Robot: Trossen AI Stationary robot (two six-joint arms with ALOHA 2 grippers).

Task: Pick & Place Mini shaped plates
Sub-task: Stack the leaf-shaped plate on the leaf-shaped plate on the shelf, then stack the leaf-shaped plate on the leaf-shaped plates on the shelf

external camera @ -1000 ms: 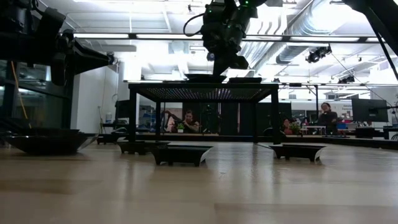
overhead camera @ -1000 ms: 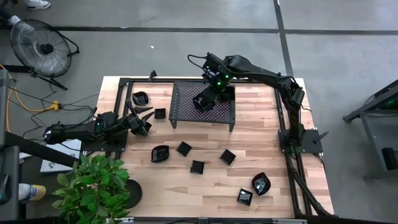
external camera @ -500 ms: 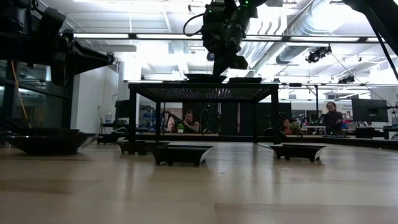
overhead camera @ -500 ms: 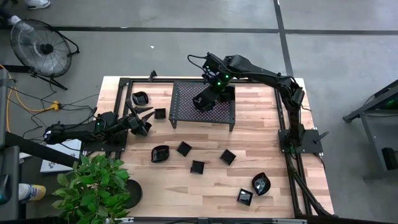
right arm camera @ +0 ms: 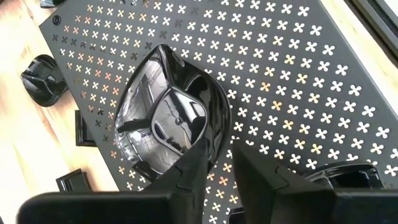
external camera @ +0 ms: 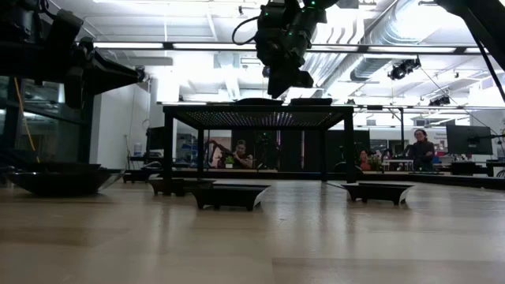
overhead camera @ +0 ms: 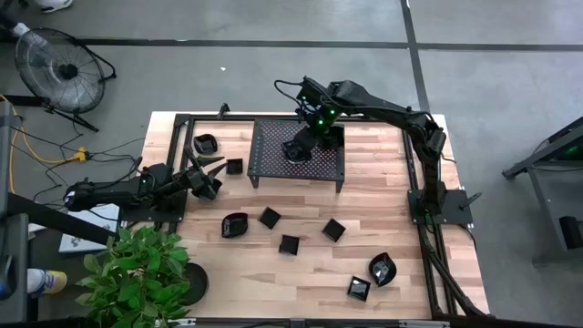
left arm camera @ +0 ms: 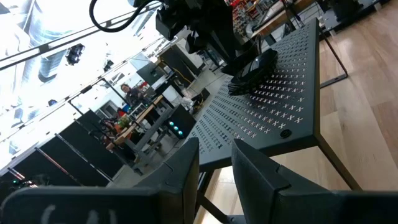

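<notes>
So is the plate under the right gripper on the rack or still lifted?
On the rack: the plate lies flat on the mesh.

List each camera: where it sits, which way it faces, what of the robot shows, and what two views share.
High: overhead, straight down on the table; both arms show, right gripper over the mesh rack.
Low: table height, level toward the room; right gripper above the rack.
Left wrist: past left gripper toward the rack.
Right wrist: down past right gripper onto a round plate.
Shared: both wrist views show that rack.
</notes>
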